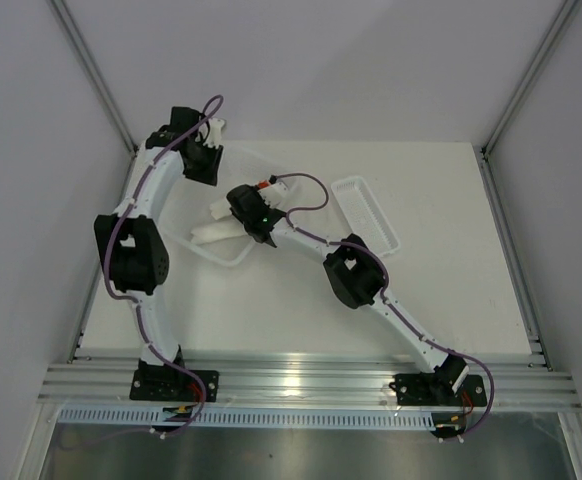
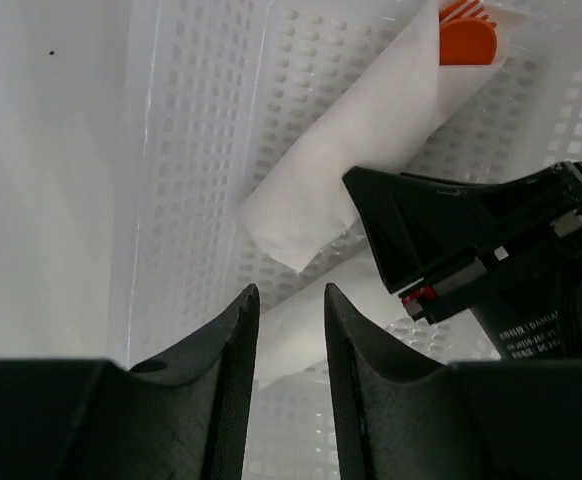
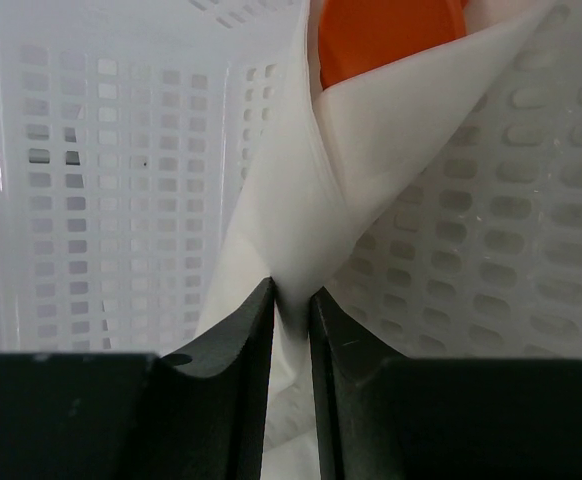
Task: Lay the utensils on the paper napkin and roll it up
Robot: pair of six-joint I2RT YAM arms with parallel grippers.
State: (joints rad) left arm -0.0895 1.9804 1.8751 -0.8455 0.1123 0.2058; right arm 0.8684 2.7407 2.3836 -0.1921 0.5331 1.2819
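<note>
Over the table, top view: right gripper (image 1: 243, 222) and left gripper (image 1: 201, 160) both above white tray (image 1: 233, 256); paper napkin (image 1: 214, 233) lies in it as a roll
Left wrist: left jaws apart, narrow gap, nothing clamped; utensils (image 2: 468, 40) poke out orange at roll's end
Right wrist: right jaws pinched on paper napkin fold; wrap flares loose
Progress: loading and rolling look done; left, I judge: release, settle roll
</note>
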